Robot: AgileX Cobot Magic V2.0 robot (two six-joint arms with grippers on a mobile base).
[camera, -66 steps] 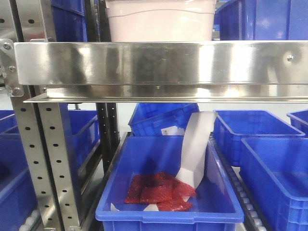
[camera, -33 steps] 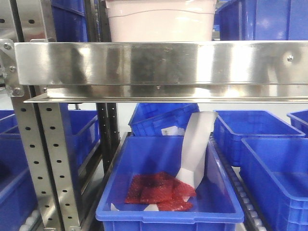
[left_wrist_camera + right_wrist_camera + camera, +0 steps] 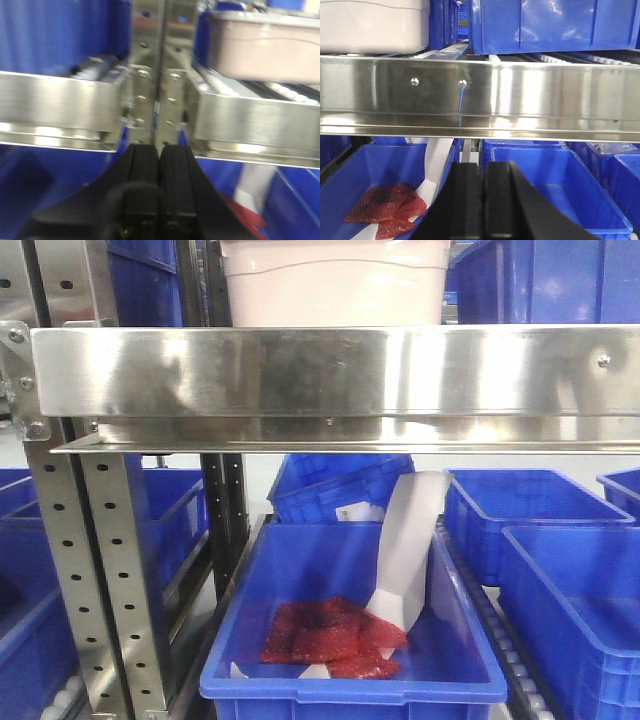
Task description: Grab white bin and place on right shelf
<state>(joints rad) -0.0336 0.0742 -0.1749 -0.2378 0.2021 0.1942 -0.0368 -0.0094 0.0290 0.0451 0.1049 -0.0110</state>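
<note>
The white bin (image 3: 333,285) with pinkish-white walls sits on the right shelf (image 3: 330,375), behind its shiny steel front rail. It shows again at the upper right of the left wrist view (image 3: 265,50) and at the upper left of the right wrist view (image 3: 372,25). My left gripper (image 3: 160,150) is shut with nothing in it, below the rail and facing the perforated uprights (image 3: 155,75). My right gripper (image 3: 483,170) is also shut and empty, below the shelf rail (image 3: 480,97), well apart from the bin.
Blue open bins (image 3: 350,640) fill the lower tier; the middle one holds red mesh bags (image 3: 330,635) and a white paper strip (image 3: 410,540). More blue bins (image 3: 555,25) stand on the upper tier to the right. A perforated upright (image 3: 100,580) stands at the left.
</note>
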